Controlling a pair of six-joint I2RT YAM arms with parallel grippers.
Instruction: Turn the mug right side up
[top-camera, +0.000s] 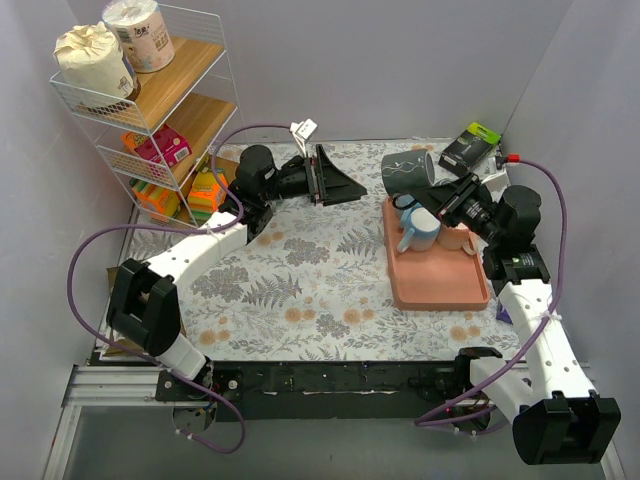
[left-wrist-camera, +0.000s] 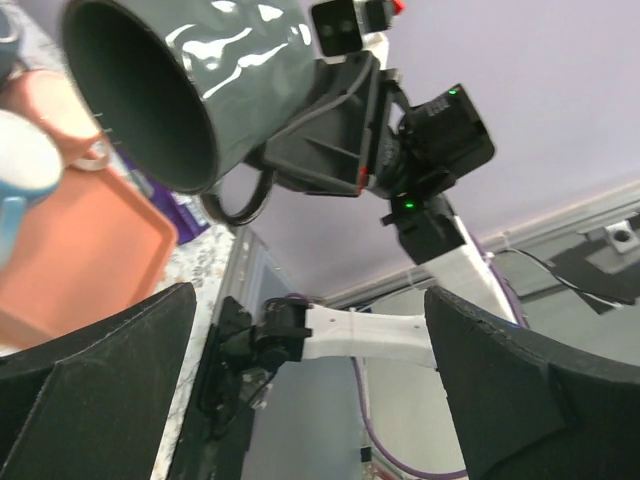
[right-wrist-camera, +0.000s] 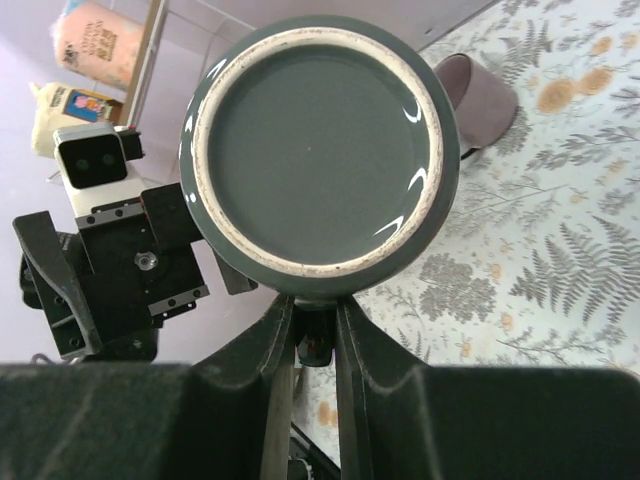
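My right gripper (top-camera: 441, 194) held the dark green mug (top-camera: 407, 170) by its handle (left-wrist-camera: 240, 205), the fingers pinched narrow on the loop and the mug lifted clear of the table above the far left corner of the salmon tray (top-camera: 440, 298). The mug lay tipped on its side, its mouth facing left toward my left gripper (top-camera: 335, 182) and its pale foot ring turned back to my wrist. The left gripper hung over the far middle of the floral cloth (top-camera: 300, 290), jaws spread wide with nothing between them, apart from the mug. A blue mug (top-camera: 418, 228) and a pink mug (top-camera: 456, 238) sat in the tray just below. I judged the mug to be glazed ceramic: rigid, fairly heavy, slick where it shone, and likely to chip if dropped. The handle gave the surest purchase, though so thin a pinch could let the body swing. The rim wall offered a second hold.
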